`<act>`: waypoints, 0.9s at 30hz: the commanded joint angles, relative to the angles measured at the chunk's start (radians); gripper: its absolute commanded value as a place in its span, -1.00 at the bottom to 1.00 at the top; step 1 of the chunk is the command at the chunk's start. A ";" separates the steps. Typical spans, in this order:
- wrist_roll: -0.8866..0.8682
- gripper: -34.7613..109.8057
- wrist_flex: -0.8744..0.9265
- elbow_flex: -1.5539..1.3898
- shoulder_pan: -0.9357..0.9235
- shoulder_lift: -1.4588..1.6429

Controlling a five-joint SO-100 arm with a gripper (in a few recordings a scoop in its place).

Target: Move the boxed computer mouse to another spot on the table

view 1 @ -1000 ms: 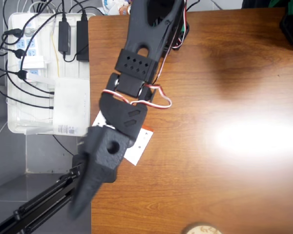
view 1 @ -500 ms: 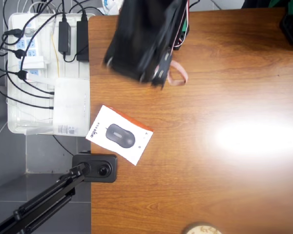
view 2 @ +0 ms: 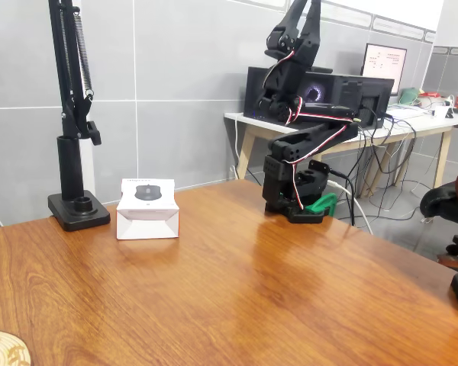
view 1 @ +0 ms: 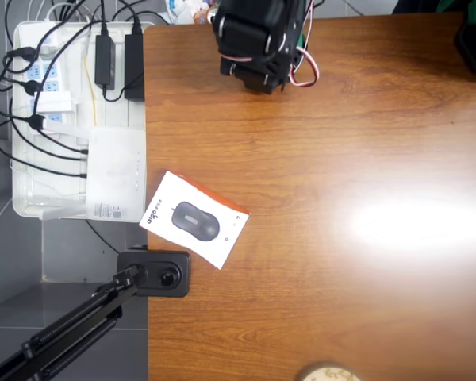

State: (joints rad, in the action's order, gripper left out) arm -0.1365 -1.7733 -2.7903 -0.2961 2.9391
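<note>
The glossy reddish-brown table [view 1: 317, 238] carries a bright glare patch, with grey wall panels and a cluttered desk behind it in the fixed view. The boxed computer mouse [view 1: 194, 219] lies flat at the table's left edge in the overhead view, just beside a black camera stand [view 2: 78, 207] and near a white tray [view 1: 32, 202] of cables. The arm [view 2: 298, 152] is folded upright well apart from the box; whether its jaws are open cannot be told.

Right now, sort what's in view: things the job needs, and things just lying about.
Needed: mouse box, table, arm.
Lying about: tray of cables, white router box, black stand, round wooden piece.
</note>
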 commanded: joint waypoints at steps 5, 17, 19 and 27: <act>0.031 -0.52 0.005 -0.009 0.089 0.092; -0.115 -0.36 0.005 -0.011 0.041 0.167; -0.155 -0.36 0.005 -0.011 0.041 0.167; -0.176 -0.52 0.005 -0.011 0.041 0.167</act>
State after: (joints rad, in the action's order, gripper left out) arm -0.3037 -1.7733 -2.8041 -0.2516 3.1017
